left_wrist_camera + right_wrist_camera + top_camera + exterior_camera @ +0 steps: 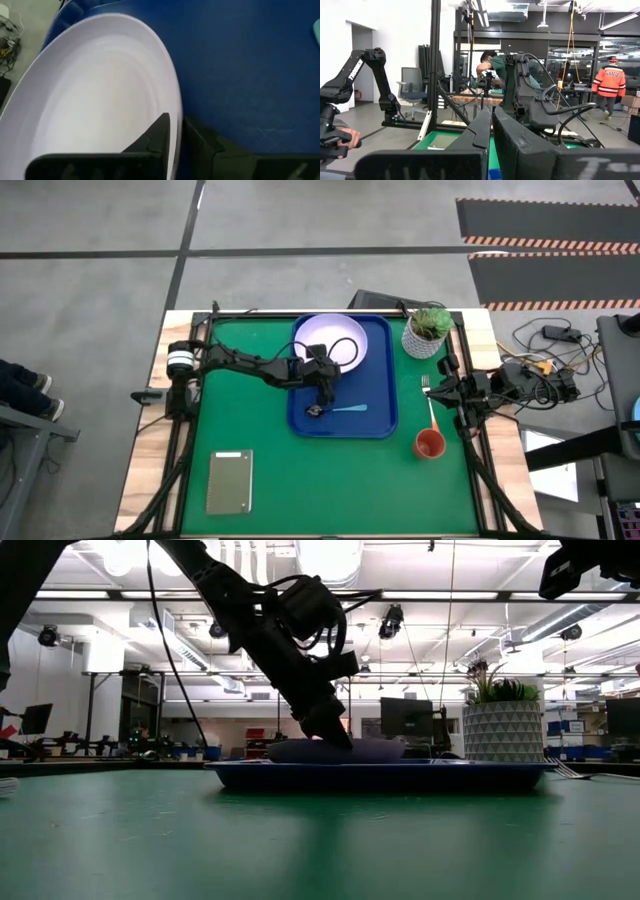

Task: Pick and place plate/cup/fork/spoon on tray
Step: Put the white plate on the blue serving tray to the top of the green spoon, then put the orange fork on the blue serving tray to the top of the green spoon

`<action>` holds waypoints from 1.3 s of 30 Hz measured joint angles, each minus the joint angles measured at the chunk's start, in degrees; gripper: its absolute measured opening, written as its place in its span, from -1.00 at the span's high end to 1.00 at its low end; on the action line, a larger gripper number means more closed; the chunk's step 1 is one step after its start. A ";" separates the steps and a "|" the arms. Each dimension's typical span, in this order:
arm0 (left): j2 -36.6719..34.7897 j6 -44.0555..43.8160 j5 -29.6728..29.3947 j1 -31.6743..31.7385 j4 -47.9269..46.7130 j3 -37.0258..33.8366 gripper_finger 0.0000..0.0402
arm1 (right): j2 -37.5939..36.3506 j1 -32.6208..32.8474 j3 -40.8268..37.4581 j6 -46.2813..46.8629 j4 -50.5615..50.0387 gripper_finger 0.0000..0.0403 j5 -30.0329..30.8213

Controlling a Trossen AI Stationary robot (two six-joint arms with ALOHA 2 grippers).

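The dark blue tray [380, 375] lies mid-table. The pale lavender plate [335, 340] sits in its far left part. The spoon [345, 409], with a light blue handle, lies in the tray's near part. My left gripper [325, 383] is over the tray at the plate's near edge, shut on it. The orange-handled fork [431, 405] and the red-orange cup [429, 444] rest on the green mat to the right of the tray. My right gripper [491, 125] is shut and empty. It is raised at the table's right edge and points out into the room. My left gripper pinches the plate's rim [176, 112] at its near edge, one finger [159, 131] inside the plate and the other [200, 140] outside it. The fingers come slanting down from the table's left [335, 737]. The plate lies about level on the tray [380, 775].
A white pot with a green plant [428, 332] stands at the tray's far right corner. A grey slab [229, 481] lies at the near left. Cables and gear lie beyond the table's right edge. People stand in the room beyond, in the right wrist view [609, 80].
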 joint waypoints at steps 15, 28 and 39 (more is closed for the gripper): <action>-0.81 -4.29 0.06 -0.02 -0.04 0.26 0.82 | 0.00 0.00 0.00 0.00 -0.07 0.96 0.00; -10.65 -4.44 -0.14 -7.75 -0.28 -0.15 0.82 | 0.00 0.01 -0.02 0.71 -0.23 0.95 0.04; -15.12 -2.24 -1.37 -20.78 -2.99 -0.35 0.82 | 0.01 0.00 -0.07 8.16 -7.77 0.95 7.25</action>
